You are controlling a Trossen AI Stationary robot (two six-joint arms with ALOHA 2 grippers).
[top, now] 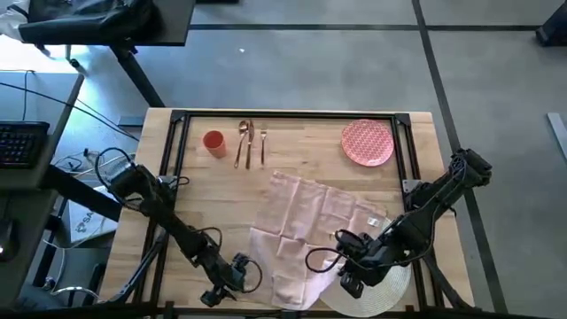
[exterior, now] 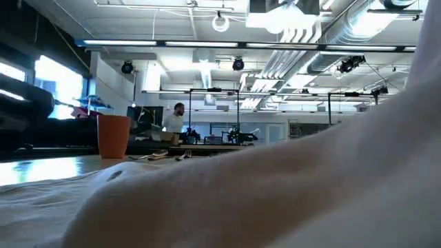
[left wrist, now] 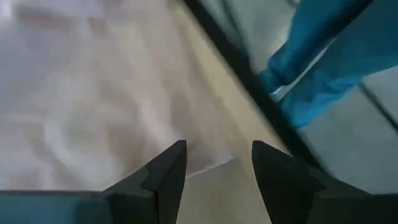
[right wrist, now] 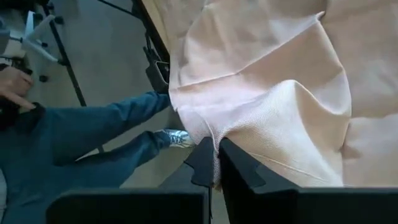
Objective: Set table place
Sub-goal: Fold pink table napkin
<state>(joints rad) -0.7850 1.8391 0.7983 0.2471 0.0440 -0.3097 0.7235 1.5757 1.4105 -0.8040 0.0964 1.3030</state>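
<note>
The beige-pink napkin (top: 310, 232) lies crumpled on the near middle of the table (top: 204, 199). It partly covers the white placemat (top: 383, 288) at the near right. My right gripper (top: 347, 270) is shut on the napkin near its near right edge. My left gripper (top: 229, 282) stands open at the napkin's near left corner (left wrist: 208, 165), its fingers on either side of that corner. At the far edge are the orange-red cup (top: 213, 141), the gold cutlery (top: 249, 142) and the pink plate (top: 368, 142). My right gripper pinches a raised fold of the napkin (right wrist: 214, 142) between its two fingers, close to the cloth's near edge. Creases run out from the fingers across the cloth (right wrist: 280, 106). The rest of the napkin lies on the table and the placemat.
A person in blue (right wrist: 81, 134) stands just past the table's near edge. The black frame rail (left wrist: 249, 74) runs along that edge. Bare wood (top: 199, 190) lies left of the napkin. In the low view the napkin (exterior: 289, 193) fills the foreground.
</note>
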